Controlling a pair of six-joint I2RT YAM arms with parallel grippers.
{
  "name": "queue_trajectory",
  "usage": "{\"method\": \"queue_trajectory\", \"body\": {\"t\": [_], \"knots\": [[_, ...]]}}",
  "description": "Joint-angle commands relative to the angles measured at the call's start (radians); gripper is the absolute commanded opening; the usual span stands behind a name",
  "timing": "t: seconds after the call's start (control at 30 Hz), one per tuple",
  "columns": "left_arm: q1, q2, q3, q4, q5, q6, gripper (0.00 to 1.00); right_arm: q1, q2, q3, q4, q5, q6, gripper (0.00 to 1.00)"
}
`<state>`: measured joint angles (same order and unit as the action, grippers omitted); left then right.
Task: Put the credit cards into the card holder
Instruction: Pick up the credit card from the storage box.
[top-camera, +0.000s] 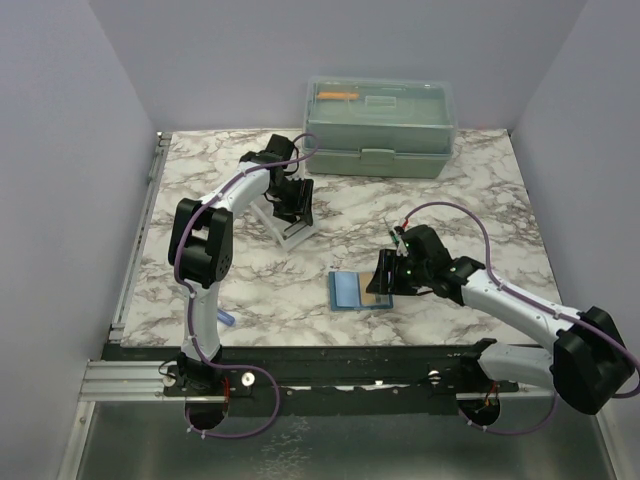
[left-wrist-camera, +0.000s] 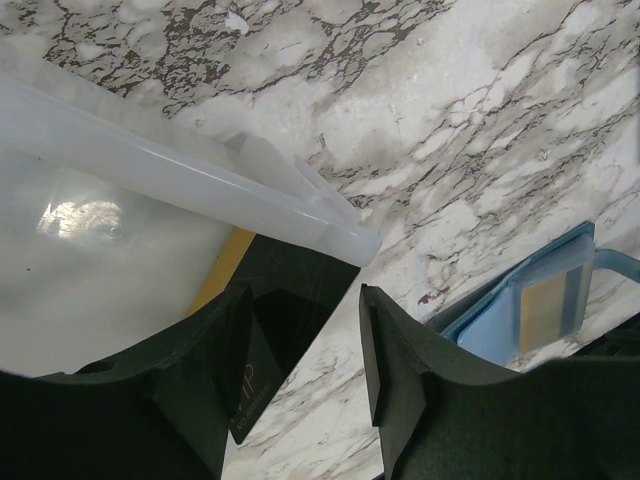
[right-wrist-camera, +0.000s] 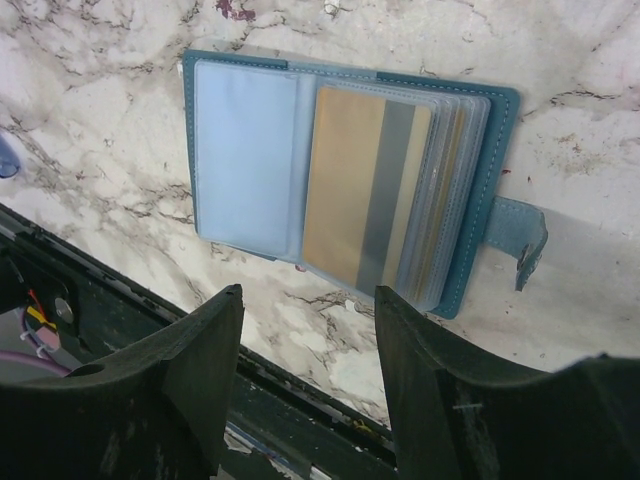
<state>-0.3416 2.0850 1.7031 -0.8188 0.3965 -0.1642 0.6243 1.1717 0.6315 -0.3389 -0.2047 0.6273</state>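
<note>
The blue-teal card holder (top-camera: 348, 290) lies open on the marble table, clear sleeves up. In the right wrist view the card holder (right-wrist-camera: 497, 150) has a gold card with a grey stripe (right-wrist-camera: 345, 185) in a sleeve. My right gripper (top-camera: 384, 274) is open and empty just at the holder's right edge; in its own view the right gripper (right-wrist-camera: 308, 335) hangs over the marble table. My left gripper (top-camera: 292, 205) is open over the white tray (top-camera: 292, 233). In the left wrist view a dark card (left-wrist-camera: 300, 290) and a yellow card's edge (left-wrist-camera: 226, 264) stick out from under the tray (left-wrist-camera: 120, 170); the left gripper (left-wrist-camera: 305, 355) straddles the dark card's corner.
A large pale green lidded box (top-camera: 380, 125) stands at the back of the table. A small blue object (top-camera: 226, 318) lies near the left arm's base. The black rail (top-camera: 340, 365) runs along the near edge. The card holder also shows at the right of the left wrist view (left-wrist-camera: 500, 325).
</note>
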Motion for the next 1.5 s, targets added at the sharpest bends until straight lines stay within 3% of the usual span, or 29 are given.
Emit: {"method": "queue_trajectory", "body": {"t": [0.0, 0.93, 1.17, 1.47], "knots": [[0.001, -0.042, -0.002, -0.012, 0.03, 0.0, 0.5, -0.003, 0.014, 0.024, 0.004, -0.024, -0.011, 0.58], [0.0, -0.07, 0.022, -0.038, 0.017, 0.007, 0.24, -0.003, 0.044, 0.034, 0.006, -0.035, -0.018, 0.58], [-0.004, -0.059, 0.057, -0.094, -0.062, -0.013, 0.1, -0.004, 0.054, 0.041, 0.009, -0.036, -0.021, 0.58], [-0.045, -0.108, 0.098, -0.128, -0.26, -0.046, 0.0, -0.003, 0.071, 0.046, 0.012, -0.035, -0.022, 0.58]]}}
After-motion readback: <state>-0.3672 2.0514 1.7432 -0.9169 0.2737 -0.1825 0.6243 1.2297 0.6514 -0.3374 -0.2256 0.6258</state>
